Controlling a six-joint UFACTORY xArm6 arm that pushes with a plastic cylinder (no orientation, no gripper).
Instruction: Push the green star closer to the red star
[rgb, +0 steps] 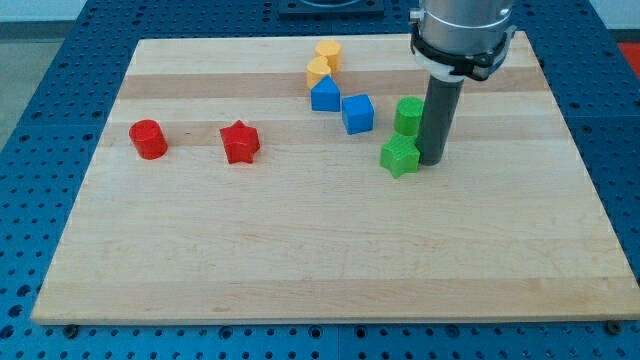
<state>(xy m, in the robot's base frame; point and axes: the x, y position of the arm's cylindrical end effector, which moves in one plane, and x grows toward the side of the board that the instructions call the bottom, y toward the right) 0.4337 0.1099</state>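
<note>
Little is done yet: the green star lies well apart from the red star, far to the view's right on the bench. My tip seems to touch its right side; there is no pincer.

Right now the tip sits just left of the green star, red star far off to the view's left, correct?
Not quite. In the camera view my tip sits just to the view's right of the green star, not its left. The red star is indeed far off to the view's left.
</note>
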